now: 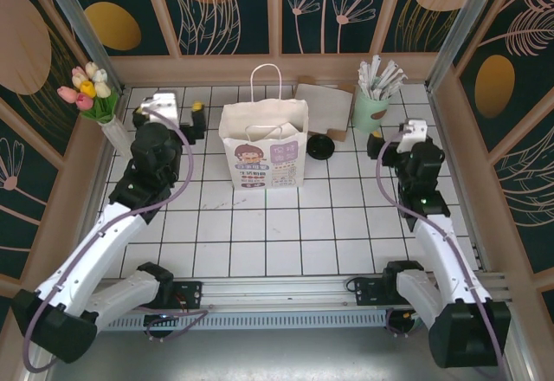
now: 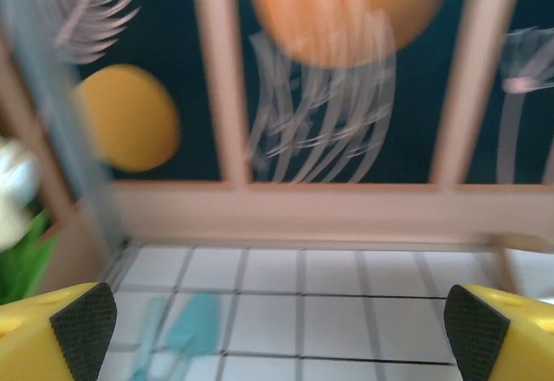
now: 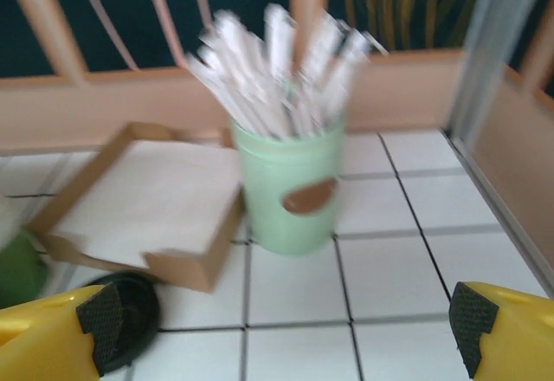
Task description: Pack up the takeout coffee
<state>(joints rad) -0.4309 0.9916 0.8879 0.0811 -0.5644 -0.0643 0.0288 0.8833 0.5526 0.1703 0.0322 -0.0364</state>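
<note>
The white paper bag (image 1: pixel 262 145) stands open in the middle of the tiled table (image 1: pixel 277 242). Just to its right is a low, flat black round dish. In the right wrist view that black dish (image 3: pixel 132 307) sits low on the left, partly behind a finger, with a blurred dark-green patch beside it. My right gripper (image 1: pixel 381 144) (image 3: pixel 286 333) is open and holds nothing, a short way right of the dish. On the bag's left, my left gripper (image 1: pixel 194 118) (image 2: pixel 277 329) is open wide and faces the back wall, nothing between its fingers.
A mint-green cup of wrapped straws (image 1: pixel 374 97) (image 3: pixel 286 182) stands at the back right, beside a brown tray of napkins (image 1: pixel 325 109) (image 3: pixel 147 203). A vase of tulips (image 1: pixel 90 92) fills the back-left corner. Teal utensils (image 2: pixel 186 329) lie on the tiles ahead of my left gripper.
</note>
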